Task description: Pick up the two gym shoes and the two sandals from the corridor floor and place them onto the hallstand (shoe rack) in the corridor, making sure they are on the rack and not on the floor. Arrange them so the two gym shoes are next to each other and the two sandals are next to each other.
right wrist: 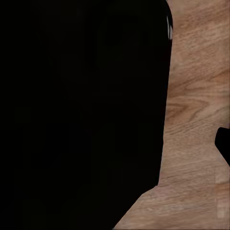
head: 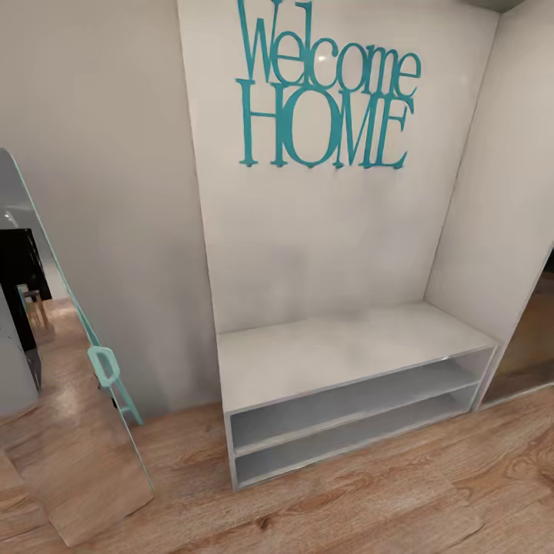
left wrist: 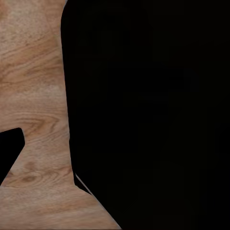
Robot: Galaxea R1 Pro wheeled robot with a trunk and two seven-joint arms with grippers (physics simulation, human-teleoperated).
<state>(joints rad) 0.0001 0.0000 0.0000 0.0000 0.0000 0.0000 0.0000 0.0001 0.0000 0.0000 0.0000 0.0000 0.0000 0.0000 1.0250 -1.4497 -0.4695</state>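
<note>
One bench (head: 338, 354), one mirror (head: 69, 431).

left wrist cam: robot body is one big flat-black mass (left wrist: 148, 110), unlit, no texture, rounded upper corner, straight edge, then a diagonal cut at the lower end. thin pale sliver on that edge near the bend. second small black wedge (left wrist: 8, 148) sits apart from it

right wrist cam: same featureless black bulk (right wrist: 81, 110), rounded corner, angled lower edge, small whitish marks close to the corner; tiny black piece (right wrist: 224, 146) at the frame border. no screws, cables or markings discernible
</note>
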